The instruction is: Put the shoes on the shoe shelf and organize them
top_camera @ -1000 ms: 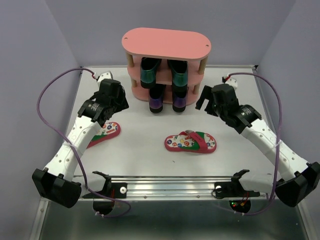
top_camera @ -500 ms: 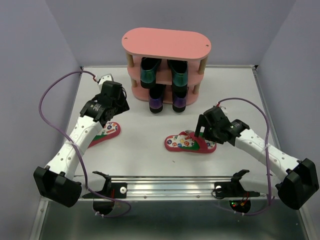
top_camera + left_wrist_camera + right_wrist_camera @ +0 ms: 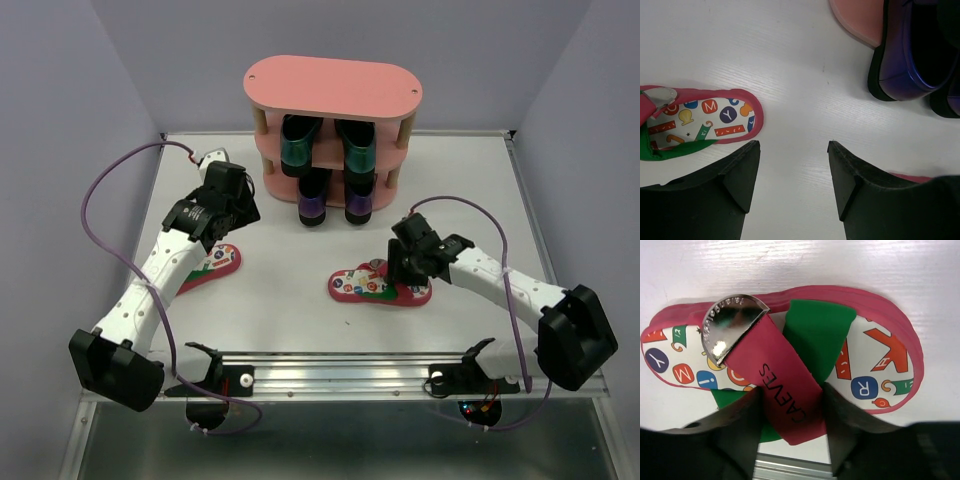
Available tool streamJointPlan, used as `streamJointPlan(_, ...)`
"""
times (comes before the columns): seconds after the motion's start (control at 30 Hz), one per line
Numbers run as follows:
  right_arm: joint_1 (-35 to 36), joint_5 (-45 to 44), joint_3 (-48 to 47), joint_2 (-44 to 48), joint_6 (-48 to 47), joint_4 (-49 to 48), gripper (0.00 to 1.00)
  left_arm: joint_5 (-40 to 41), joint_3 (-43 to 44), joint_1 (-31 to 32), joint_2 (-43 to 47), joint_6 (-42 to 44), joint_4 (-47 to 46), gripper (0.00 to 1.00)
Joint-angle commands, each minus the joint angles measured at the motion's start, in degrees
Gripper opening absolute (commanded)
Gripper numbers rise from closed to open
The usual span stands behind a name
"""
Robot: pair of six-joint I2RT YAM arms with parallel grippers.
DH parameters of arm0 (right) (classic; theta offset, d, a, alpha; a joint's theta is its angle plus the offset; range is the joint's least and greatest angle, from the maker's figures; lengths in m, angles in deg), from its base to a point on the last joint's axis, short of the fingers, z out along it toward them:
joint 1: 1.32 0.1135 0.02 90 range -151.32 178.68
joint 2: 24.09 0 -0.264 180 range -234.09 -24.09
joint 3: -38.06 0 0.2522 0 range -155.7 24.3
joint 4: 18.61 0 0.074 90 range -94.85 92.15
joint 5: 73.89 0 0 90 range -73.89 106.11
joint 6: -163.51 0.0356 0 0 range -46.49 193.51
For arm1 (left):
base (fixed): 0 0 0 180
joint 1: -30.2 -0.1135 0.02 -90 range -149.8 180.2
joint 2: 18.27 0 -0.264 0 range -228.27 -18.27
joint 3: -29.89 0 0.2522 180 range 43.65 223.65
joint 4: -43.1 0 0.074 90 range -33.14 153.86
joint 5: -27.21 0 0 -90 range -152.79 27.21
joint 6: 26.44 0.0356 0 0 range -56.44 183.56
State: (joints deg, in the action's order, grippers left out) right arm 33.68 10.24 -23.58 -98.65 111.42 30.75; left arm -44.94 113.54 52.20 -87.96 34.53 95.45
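One red flip-flop point(image 3: 880, 365) lies flat on the surface point(image 3: 290, 250). Its strap point(image 3: 785, 395) sits between the right fingers point(image 3: 737, 430), which are half open and closing on it. The left fingers point(image 3: 715, 190) are spread wide and hold nothing. The second flip-flop point(image 3: 705, 120) lies just ahead of one tip. Further ahead of the other tip is the shoe shelf point(image 3: 330, 85), with the green loafers point(image 3: 298, 145) above the purple loafers point(image 3: 312, 200).
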Motion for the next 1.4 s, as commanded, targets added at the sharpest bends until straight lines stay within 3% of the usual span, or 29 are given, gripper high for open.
streamJointPlan(0.0, 0.59, 3.84, -3.97, -1.28, -7.05, -4.74, 0.47, -0.62, 0.08, -0.38, 0.87, 0.12, -1.41, 0.67)
streamJointPlan(0.13, 1.12, 7.34, -7.22, -3.74, -13.89, -5.80, 0.39, -1.67, -0.63, -0.38, 0.78, 0.12, -1.76, 0.66)
streamJointPlan(0.33, 2.87, 12.80, -13.01, -9.36, -22.87, -6.59, 0.36, -2.99, -1.24, -0.29, 1.22, 0.21, -2.11, 0.66)
streamJointPlan(0.57, 2.88, 9.66, -17.86, -13.06, -29.21, -6.15, 0.56, -15.80, -3.35, 2.60, 1.84, 6.26, -4.92, 0.66)
streamJointPlan(0.6, 2.88, 7.99, -17.69, -12.80, -29.04, -6.15, 0.67, -16.69, -3.88, 3.39, 1.84, 7.06, -4.93, 0.66)
streamJointPlan(0.7, 2.88, 6.14, -16.20, -10.79, -27.72, -5.89, 0.80, -17.58, -4.93, 8.73, 1.93, 10.57, -4.32, 0.66)
streamJointPlan(0.87, 2.88, -0.44, -12.68, -5.60, -25.00, -3.96, 0.91, -17.23, -6.16, 16.40, 0.88, 11.37, -4.31, 0.66)
streamJointPlan(0.97, 2.27, -5.72, -11.01, -0.95, -22.72, -2.03, 0.97, -17.58, -6.52, 19.57, -0.97, 11.81, -6.50, 0.63)
streamJointPlan(1.1, -2.74, -7.31, -9.78, 4.33, -20.17, 0.52, 1.00, -17.58, -5.82, 22.99, -5.70, 15.40, -10.80, 0.47)
streamJointPlan(1.27, -13.18, -5.73, -8.64, 8.02, -16.13, 2.99, 1.00, -13.55, -0.30, 27.38, -15.45, 21.29, -10.47, 0.52)
streamJointPlan(1.37, -15.84, -6.87, -8.11, 10.13, -14.62, 2.99, 1.00, -12.49, 3.39, 28.80, -19.07, 22.71, -10.11, 0.56)
